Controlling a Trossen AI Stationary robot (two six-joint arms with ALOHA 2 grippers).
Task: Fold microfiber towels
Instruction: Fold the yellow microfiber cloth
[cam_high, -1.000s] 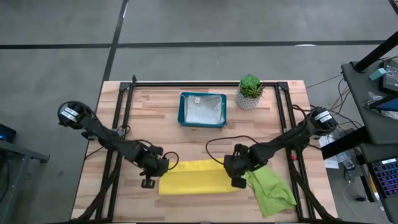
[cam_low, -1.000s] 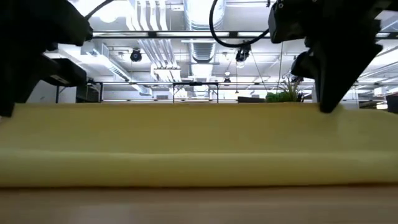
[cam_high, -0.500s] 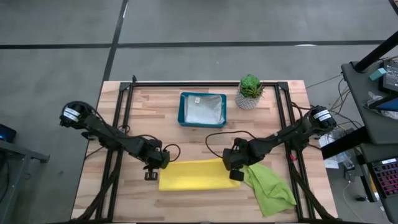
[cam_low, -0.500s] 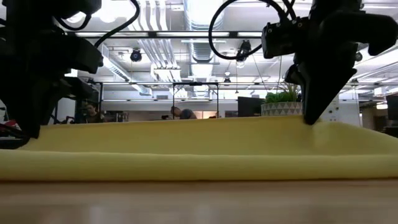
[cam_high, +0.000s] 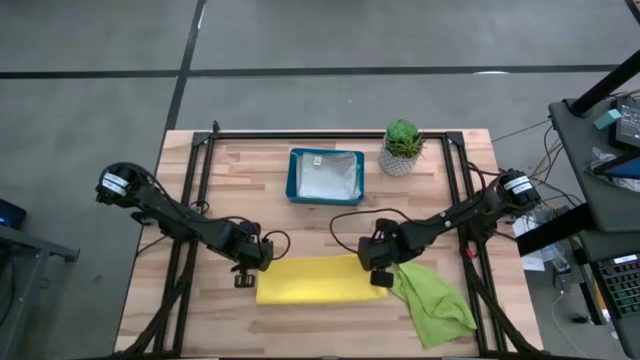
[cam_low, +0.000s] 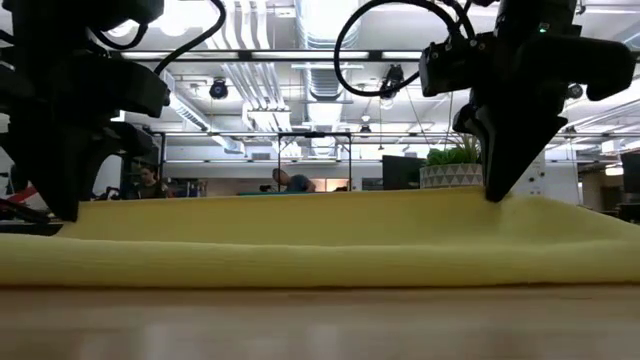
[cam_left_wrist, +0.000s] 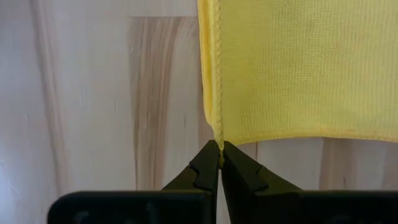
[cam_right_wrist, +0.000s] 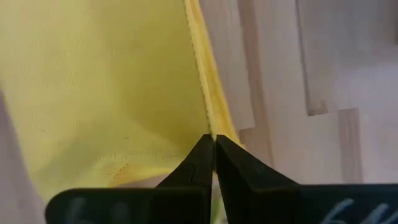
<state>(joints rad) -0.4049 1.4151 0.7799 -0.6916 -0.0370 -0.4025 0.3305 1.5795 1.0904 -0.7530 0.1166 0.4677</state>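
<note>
Wooden table (cam_high: 250, 150) under me, light butcher-block planks, black frame rails along its far and side edges. Teal tray (cam_high: 326, 176) sits near the far edge, about centre, something pale inside it. Small green potted plant (cam_high: 401, 148) in a white patterned pot just beside the tray, on my right; it also shows in the low view (cam_low: 452, 168). Grey floor around the table. Cluttered desk (cam_high: 610, 130) off my right. Ceiling ducts and lights (cam_low: 300, 40) behind; people far back.
</note>
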